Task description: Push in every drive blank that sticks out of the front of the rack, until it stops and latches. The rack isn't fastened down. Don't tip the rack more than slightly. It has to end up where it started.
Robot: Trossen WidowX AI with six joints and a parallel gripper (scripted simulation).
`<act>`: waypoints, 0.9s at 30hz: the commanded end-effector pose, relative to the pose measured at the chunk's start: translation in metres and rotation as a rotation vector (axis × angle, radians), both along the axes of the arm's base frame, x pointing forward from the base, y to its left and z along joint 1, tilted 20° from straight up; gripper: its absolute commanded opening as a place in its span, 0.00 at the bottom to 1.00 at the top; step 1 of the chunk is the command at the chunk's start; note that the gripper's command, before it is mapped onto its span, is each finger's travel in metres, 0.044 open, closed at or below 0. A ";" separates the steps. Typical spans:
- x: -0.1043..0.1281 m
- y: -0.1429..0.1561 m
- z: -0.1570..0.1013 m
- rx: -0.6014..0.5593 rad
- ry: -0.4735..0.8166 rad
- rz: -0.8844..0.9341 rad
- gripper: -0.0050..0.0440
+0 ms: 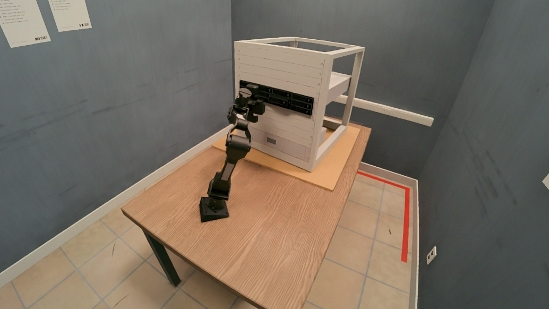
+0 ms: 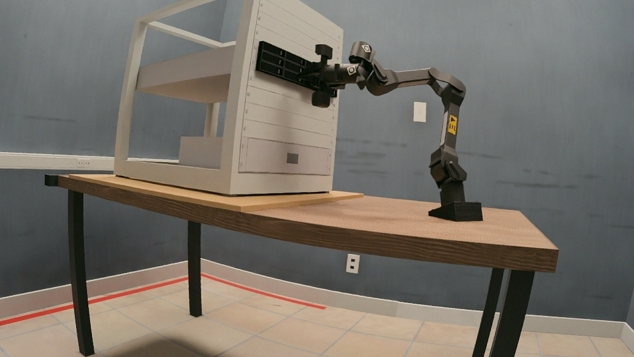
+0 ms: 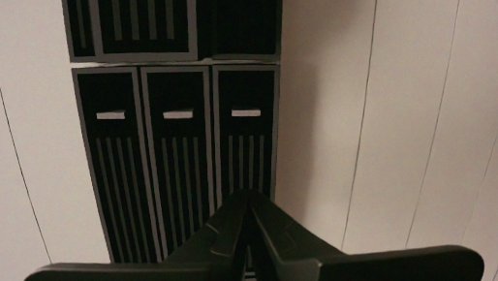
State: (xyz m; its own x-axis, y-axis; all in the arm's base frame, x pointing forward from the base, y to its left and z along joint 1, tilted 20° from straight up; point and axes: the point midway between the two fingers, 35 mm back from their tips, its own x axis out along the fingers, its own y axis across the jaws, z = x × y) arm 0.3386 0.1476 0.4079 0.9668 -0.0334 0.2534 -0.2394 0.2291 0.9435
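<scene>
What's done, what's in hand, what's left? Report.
Done: no blank is provably latched; the rack stands flat on its board. In hand: the shut, empty hand aims its fingertips at the end drive blank. Left: seating that blank; whether others stick out can't be told.

From the top view, the gripper (image 1: 256,104) covers the left end of the drive bay (image 1: 286,99), so we cannot see the blanks there. In the wrist view, the fingers hide the lower blank (image 3: 244,145) end; whether they touch it, we cannot tell.
</scene>
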 end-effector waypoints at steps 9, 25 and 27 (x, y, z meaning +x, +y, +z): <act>0.002 -0.001 0.010 0.013 -0.017 0.004 0.00; 0.004 -0.001 0.011 0.013 -0.017 0.004 0.00; 0.005 -0.001 0.011 0.013 -0.017 0.004 0.00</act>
